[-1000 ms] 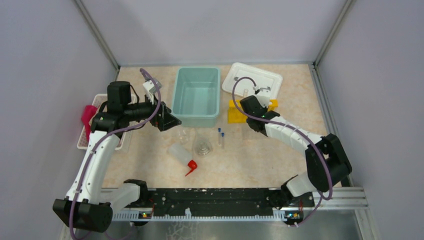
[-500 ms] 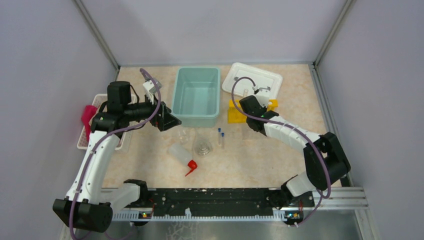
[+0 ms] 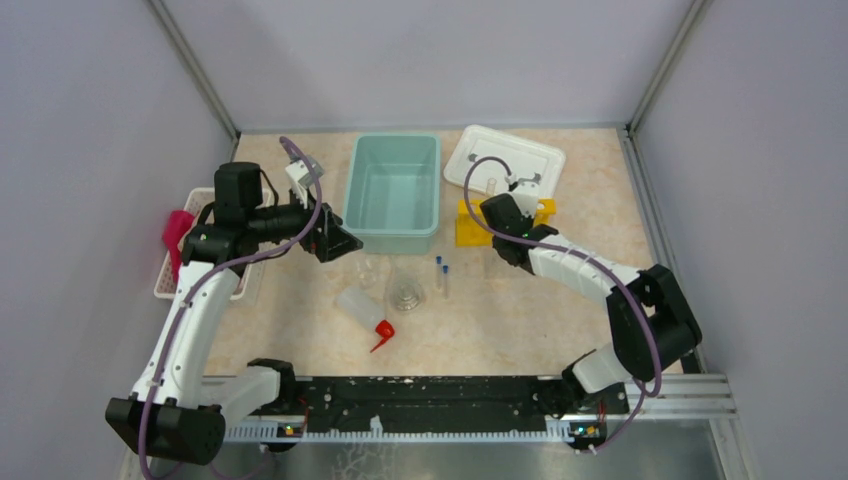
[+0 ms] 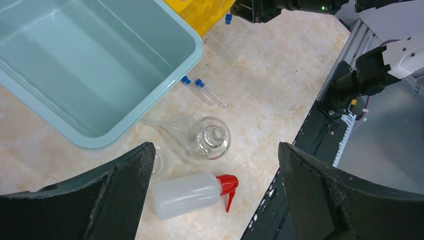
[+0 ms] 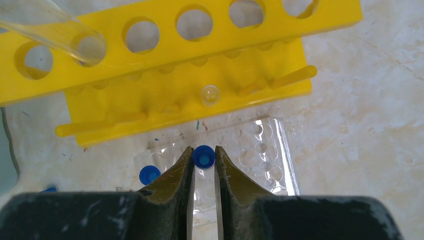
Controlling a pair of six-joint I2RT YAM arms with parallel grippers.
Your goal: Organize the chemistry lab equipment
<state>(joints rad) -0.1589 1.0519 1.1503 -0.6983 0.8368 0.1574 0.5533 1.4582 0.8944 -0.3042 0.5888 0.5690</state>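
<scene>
– Between the right gripper [image 5: 203,149] fingertips, what sits there?
– A small blue-capped tube [image 5: 204,159], upright, with the two dark jaws closed narrowly against its sides. It stands over a clear holed tray [image 5: 272,150] that lies just in front of the yellow tube rack [image 5: 190,95].
– How should this step go?
– By the layout, the tube wants a straight, vertical seat in one hole before the jaws part. Then a lift straight up, so the neighbouring blue cap [image 5: 149,175] is not knocked.
– And the arms?
– The right arm reaches forward and left, wrist pointing down at the racks. The left gripper [image 4: 214,147] hangs wide open, holding nothing, above the glass flask [image 4: 209,139] and the squeeze bottle [image 4: 187,194], beside the teal tub [image 4: 75,65].
</scene>
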